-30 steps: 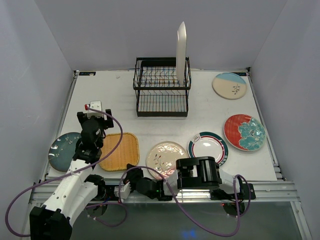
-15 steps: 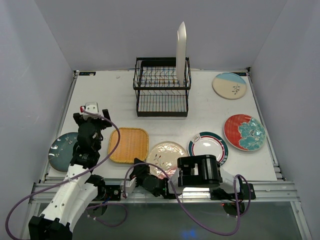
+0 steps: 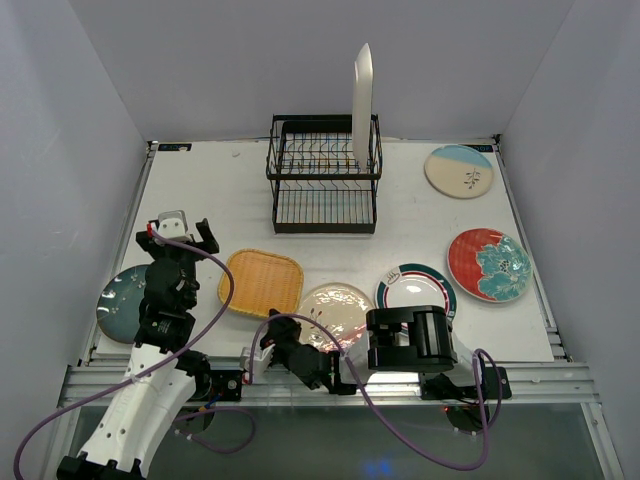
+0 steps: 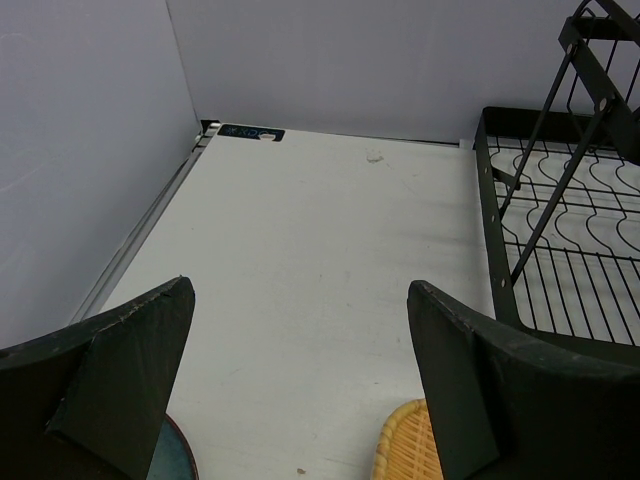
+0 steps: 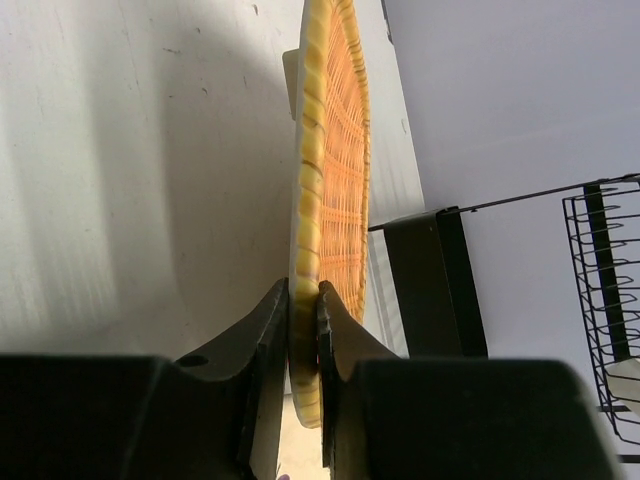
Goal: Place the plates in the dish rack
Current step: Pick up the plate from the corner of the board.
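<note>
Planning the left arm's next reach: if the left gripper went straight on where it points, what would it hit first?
Probably bare white tabletop; the left gripper aims left of the black wire dish rack.

Cams: 1 overhead, 2 wrist.
Top ext: high, behind near edge, looks down on whole table (image 3: 220, 190). L wrist: low, faces fwd. R wrist: close, rolled sideways. All share dish rack (image 3: 324, 178) + yellow woven plate (image 3: 262, 283).

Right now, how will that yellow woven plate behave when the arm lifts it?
Probably light and fairly stiff: the yellow woven plate shows no sag though held by one rim. The right gripper pinches only its edge, so it may pivot.
</note>
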Available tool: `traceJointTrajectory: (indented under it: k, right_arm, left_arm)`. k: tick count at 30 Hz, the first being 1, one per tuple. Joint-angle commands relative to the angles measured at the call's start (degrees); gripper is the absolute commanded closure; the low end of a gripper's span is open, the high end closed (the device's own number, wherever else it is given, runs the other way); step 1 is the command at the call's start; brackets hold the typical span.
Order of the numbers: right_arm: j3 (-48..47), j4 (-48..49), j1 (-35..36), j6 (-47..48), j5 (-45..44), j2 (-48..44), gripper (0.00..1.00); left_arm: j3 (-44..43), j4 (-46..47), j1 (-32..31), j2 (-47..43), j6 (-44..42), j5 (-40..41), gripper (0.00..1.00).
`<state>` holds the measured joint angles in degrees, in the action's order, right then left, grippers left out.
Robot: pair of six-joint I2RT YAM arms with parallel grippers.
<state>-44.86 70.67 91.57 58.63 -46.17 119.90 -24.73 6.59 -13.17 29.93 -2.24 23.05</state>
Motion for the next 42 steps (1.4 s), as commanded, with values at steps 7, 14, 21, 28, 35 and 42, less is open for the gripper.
traceJointTrajectory:
  k: [7, 14, 21, 28, 35, 42]
  right_arm:
    - [0.8, 2.5, 0.1, -8.2, -0.9, -9.2, 0.92]
    - [4.9, -0.9, 1.8, -13.7, -1.9, -18.9, 0.92]
    - [5.1, -9.1, 3.2, -20.4, -3.9, -30.6, 0.92]
    - [2.5, -19.6, 3.4, -28.0, -2.1, -43.9, 0.92]
    - [-6.7, -25.8, 3.3, -26.4, -7.3, -49.1, 0.92]
    - [-20.3, -36.3, -0.3, -28.6, -4.8, -51.3, 0.92]
  left_arm:
    - [0.7, 1.1, 0.4, -0.7, 0.4, -0.7, 0.02]
    - [0.9, 1.4, 0.4, -0.2, 0.2, -0.8, 0.02]
    - [1.0, 1.5, 0.4, -0.3, 0.1, -0.6, 0.02]
    - [1.1, 1.7, 0.5, -0.1, 0.1, -0.8, 0.02]
    - [1.4, 1.7, 0.4, -0.8, 0.1, -1.0, 0.02]
    - [1.0, 1.7, 0.4, 0.9, 0.1, -0.7, 0.02]
